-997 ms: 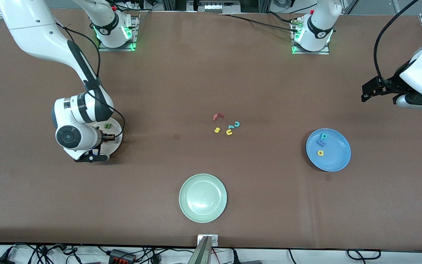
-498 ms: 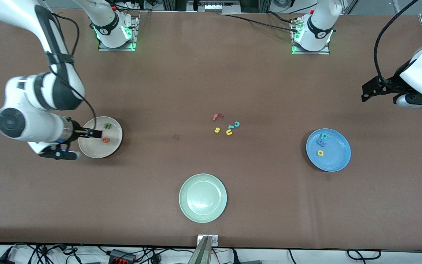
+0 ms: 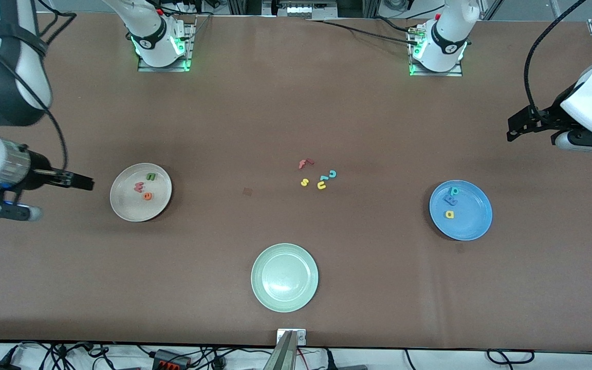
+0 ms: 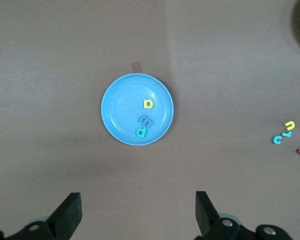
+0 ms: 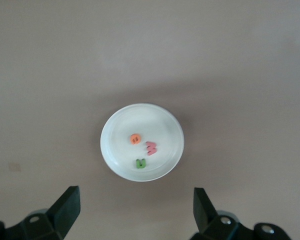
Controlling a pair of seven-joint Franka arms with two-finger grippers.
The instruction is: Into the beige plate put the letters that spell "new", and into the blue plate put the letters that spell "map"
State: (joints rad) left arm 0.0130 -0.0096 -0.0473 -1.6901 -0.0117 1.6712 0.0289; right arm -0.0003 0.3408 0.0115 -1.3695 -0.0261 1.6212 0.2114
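Note:
The beige plate [image 3: 124, 203] lies toward the right arm's end of the table and holds a dark green n [image 3: 150, 177], a pinkish-red w [image 3: 139, 187] and an orange e [image 3: 147, 196]. My right gripper [image 3: 82, 181] hangs open and empty over bare table beside that plate. The right wrist view shows the plate [image 5: 120, 130] with e [image 5: 135, 139], w [image 5: 151, 148] and n [image 5: 140, 163] past the gripper [image 5: 136, 207]. The blue plate [image 3: 473, 221] holds a teal p [image 3: 454, 191], a blue m [image 3: 450, 200] and a yellow a [image 3: 449, 214]. My left gripper [image 3: 513, 132] waits open, high over its end of the table.
A pale green plate [image 3: 284, 277] lies near the front edge, mid-table. Loose letters sit mid-table: a red f [image 3: 304, 163], a yellow s [image 3: 304, 182], a yellow u [image 3: 321, 185] and a teal c [image 3: 332, 173]. A small tape mark [image 3: 247, 191] is beside them.
My right gripper opened over the beige plate, left the pinkish-red w in it, and drew back toward the right arm's end of the table. The left arm stayed still.

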